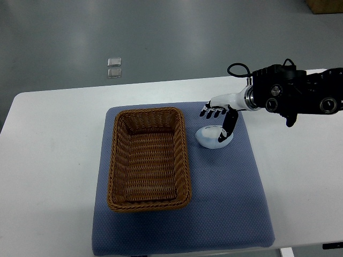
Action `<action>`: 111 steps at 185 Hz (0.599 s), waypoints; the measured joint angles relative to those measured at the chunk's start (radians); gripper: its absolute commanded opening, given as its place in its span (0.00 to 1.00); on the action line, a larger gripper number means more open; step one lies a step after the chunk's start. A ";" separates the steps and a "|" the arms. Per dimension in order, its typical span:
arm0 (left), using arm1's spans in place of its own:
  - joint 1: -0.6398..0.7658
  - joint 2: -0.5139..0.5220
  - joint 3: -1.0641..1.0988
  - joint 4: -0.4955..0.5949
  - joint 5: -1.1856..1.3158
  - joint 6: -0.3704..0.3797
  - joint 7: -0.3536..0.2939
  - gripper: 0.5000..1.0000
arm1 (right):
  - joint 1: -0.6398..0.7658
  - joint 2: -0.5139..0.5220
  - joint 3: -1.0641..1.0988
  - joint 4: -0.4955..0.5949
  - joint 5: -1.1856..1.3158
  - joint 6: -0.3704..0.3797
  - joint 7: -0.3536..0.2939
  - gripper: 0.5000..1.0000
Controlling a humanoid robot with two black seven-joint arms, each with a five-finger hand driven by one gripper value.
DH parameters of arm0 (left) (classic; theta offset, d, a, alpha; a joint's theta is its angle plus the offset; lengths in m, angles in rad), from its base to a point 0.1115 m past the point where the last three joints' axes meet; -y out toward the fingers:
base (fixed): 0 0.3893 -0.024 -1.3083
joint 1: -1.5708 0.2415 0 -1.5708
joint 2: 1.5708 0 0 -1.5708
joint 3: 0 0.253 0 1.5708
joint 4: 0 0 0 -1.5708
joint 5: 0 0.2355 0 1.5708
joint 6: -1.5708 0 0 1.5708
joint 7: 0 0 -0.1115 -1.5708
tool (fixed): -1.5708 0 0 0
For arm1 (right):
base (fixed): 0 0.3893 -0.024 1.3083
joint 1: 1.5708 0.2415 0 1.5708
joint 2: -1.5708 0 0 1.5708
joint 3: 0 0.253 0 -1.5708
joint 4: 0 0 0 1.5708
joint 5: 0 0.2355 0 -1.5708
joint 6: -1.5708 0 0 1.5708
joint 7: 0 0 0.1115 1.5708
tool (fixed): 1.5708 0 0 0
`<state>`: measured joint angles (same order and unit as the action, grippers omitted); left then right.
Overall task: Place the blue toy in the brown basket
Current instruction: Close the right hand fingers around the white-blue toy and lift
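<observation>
The blue toy [210, 137] is a pale blue, rounded object lying on the blue mat [225, 193], just right of the brown wicker basket [149, 159]. The basket is rectangular and holds nothing. My right hand [217, 124] comes in from the right edge and sits directly over the toy's back right side. Its fingers [212, 112] are spread and point left just behind the toy. The thumb [229, 127] reaches down along the toy's right side. The hand does not close on the toy. The toy rests on the mat.
The mat lies on a white table [48, 160]. Two small clear squares [114, 68] lie on the grey floor beyond the table's far edge. The black forearm with cables [292, 93] stretches above the table's right part.
</observation>
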<state>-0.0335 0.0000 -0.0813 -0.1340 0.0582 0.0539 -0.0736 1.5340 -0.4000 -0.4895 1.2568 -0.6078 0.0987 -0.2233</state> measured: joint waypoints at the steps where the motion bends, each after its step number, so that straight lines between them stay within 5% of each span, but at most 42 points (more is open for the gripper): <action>1: 0.000 0.000 0.000 0.000 0.000 0.000 0.000 1.00 | -0.001 0.002 -0.001 -0.002 0.001 -0.002 -0.001 0.74; 46: 0.000 0.000 0.000 0.000 0.000 0.000 0.000 1.00 | -0.023 0.035 -0.018 -0.033 0.006 -0.049 -0.012 0.72; 111: 0.000 0.000 0.000 0.000 0.000 0.000 0.000 1.00 | -0.051 0.058 -0.027 -0.048 -0.026 -0.052 -0.013 0.51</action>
<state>-0.0335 0.0000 -0.0813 -0.1338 0.0582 0.0538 -0.0736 1.4828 -0.3422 -0.5164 1.2084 -0.6337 0.0469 -0.2361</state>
